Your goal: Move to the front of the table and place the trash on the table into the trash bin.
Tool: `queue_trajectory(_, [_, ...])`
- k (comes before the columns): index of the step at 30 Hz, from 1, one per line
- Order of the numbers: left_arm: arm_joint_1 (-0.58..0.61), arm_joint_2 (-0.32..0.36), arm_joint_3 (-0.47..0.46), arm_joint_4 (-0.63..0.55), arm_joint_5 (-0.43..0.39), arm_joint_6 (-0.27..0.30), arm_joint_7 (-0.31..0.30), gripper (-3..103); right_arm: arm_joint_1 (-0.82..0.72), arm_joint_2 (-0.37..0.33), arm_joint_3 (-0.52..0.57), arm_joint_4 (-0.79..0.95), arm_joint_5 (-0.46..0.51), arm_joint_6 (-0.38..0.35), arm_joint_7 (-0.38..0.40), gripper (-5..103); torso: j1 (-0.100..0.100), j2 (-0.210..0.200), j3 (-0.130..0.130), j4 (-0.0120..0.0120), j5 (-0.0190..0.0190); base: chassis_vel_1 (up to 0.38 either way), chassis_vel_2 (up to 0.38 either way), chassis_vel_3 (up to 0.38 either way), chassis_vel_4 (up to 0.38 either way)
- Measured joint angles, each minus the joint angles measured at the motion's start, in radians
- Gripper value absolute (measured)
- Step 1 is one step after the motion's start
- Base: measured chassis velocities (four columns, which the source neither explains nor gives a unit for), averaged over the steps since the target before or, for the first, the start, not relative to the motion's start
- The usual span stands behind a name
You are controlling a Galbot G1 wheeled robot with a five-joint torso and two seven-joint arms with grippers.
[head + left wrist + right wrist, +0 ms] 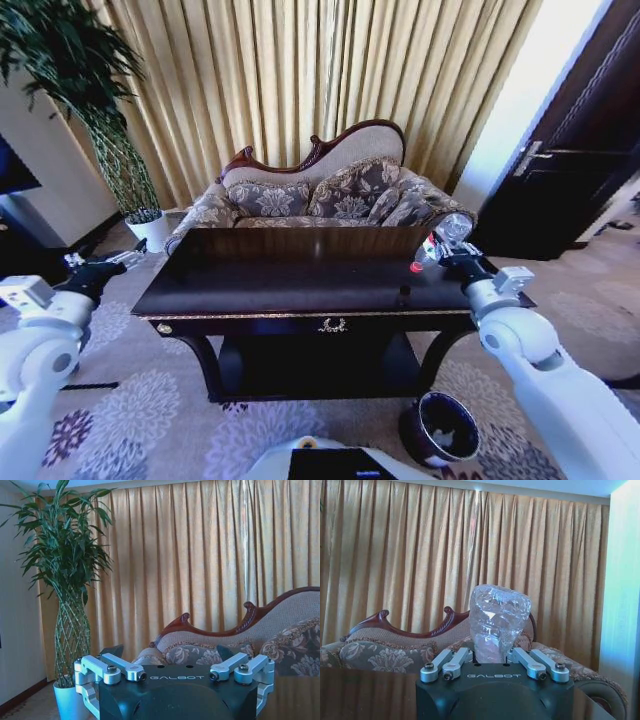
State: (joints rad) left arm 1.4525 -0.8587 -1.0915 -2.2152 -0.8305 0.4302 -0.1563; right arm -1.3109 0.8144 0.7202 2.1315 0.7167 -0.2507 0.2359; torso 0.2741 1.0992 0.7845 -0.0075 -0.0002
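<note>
above table [300, 290] right edge | right gripper [440, 255] jaws clamp bottle [445, 235]

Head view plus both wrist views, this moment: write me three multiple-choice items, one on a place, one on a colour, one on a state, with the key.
1. Where is the trash bin?
A. on the table
B. on the carpet by the table's right front leg
C. on the sofa

2. What colour is the plant pot?
A. white
B. red
C. black

3. What is the right gripper doing?
A. hanging open
B. resting in the bin
C. shut on the bottle, held above the table

Key: 1 B, the head view shows it on the floor there. 2 A, white beside the curtain. 3 C, the right wrist view shows fingers closed against the clear bottle.
</note>
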Motion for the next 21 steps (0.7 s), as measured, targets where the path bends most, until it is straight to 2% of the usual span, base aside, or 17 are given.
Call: queue_trajectory(21, [0.003, -0.005, 0.006, -0.005, 0.000, -0.001, 0.000, 100, -0.006, 0.006, 0.003, 0.003, -0.010, 0.003, -0.004, 25, 0.000, 0.000, 0.000, 0.0001, 0.0000, 0.094, -0.094, -0.093, 0.093])
